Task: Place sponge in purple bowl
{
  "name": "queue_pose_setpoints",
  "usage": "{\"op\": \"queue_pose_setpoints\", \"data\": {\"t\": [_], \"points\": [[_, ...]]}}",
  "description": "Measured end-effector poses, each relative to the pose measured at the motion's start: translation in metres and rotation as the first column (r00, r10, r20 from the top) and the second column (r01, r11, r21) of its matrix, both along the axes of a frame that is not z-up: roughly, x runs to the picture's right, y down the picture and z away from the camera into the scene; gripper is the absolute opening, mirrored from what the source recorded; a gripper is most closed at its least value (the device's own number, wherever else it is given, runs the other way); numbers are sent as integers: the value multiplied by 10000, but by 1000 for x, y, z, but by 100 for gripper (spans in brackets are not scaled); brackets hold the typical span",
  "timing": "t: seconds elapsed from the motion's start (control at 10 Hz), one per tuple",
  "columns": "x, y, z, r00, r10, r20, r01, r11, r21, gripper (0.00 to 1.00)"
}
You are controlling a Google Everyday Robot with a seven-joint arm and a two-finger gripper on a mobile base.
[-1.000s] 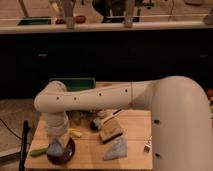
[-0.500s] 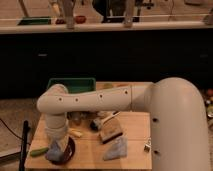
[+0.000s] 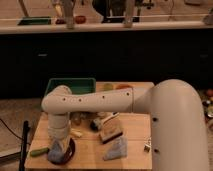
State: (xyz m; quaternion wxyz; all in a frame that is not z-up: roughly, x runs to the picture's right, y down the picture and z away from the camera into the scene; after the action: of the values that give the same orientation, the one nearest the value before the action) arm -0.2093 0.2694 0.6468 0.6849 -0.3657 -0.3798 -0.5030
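Observation:
My gripper [image 3: 58, 144] points down at a slant at the front left of the wooden table, below the white wrist of my arm [image 3: 85, 101]. The pale blue-grey sponge [image 3: 55, 150] is right under the gripper, over the left part of the purple bowl [image 3: 69, 153]. The bowl looks dark maroon and sits on the table near its front left corner. The wrist and the sponge hide most of the gripper and part of the bowl. I cannot tell whether the sponge rests in the bowl or hangs just above it.
A green rectangular bin [image 3: 70, 85] stands at the back left. A brown brush [image 3: 111, 131] and a flat blue-grey triangular piece [image 3: 116, 148] lie mid-table. A green object [image 3: 39, 151] lies left of the bowl. A small item [image 3: 147, 146] sits at the right edge.

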Motion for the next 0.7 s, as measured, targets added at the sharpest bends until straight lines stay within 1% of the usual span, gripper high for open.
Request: {"op": "queue_pose_setpoints", "data": {"t": [0.1,0.2,0.3,0.7], "points": [[0,0,0,10000,17,11,-17,10000,10,69],[0,-1,-1,10000,27,36,-27,10000,35,77],[0,-2,-2,10000,34,58,-35,10000,54,80],[0,-4,-3,9998,105,164,-106,9999,57,80]]}}
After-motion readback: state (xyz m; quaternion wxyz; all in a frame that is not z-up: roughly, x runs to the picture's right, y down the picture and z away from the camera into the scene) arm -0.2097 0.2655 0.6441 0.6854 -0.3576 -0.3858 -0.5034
